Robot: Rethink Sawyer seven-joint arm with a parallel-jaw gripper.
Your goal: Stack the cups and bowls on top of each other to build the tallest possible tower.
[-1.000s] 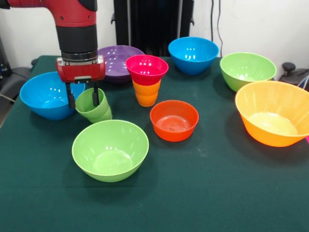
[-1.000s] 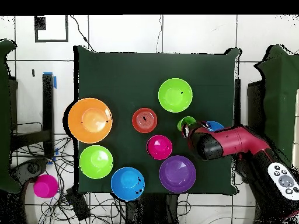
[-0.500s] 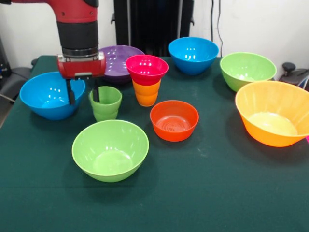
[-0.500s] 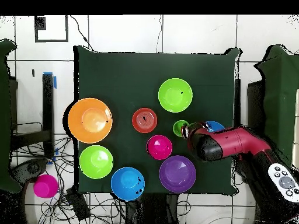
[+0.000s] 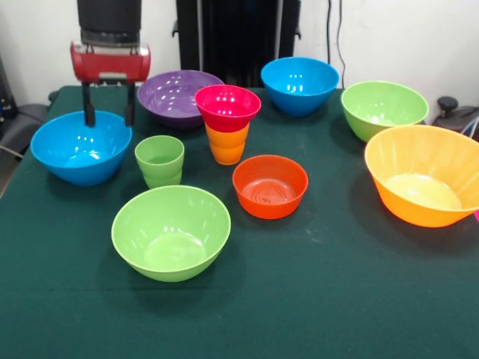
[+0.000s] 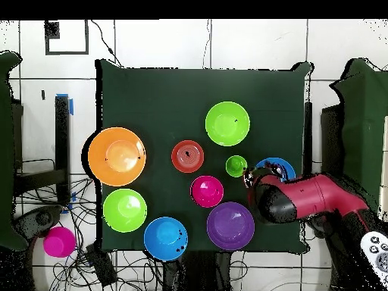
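In the front view's upper left the tool (image 5: 109, 115) hangs released and empty, its two dark fingers (image 5: 89, 114) spread apart above the far rim of the left blue bowl (image 5: 78, 147). The arm above the red tool body is cut off by the top edge. In the overhead view the arm (image 6: 303, 198) covers much of that blue bowl (image 6: 277, 164), leaving only a crescent showing, and the tool's tips cannot be made out there.

The light green cup (image 5: 159, 161) stands upright on the green tabletop (image 5: 314, 299), just right of the blue bowl and apart from the tool. Lower in the frame sits a light green bowl (image 5: 171, 232). Centre frame, the magenta bowl (image 5: 227, 107) rests in the orange cup (image 5: 227, 143), hiding the cup's rim; overhead, only the magenta bowl (image 6: 207, 190) shows and the cup beneath is hidden. The orange-red bowl (image 5: 269, 186) sits just right of that stack. The purple bowl (image 5: 174, 96) lies behind, partly screened by the magenta bowl. A second blue bowl (image 5: 299, 84) and second light green bowl (image 5: 383, 108) stand toward the upper right. The large orange bowl (image 5: 423, 174) is clipped by the right edge.
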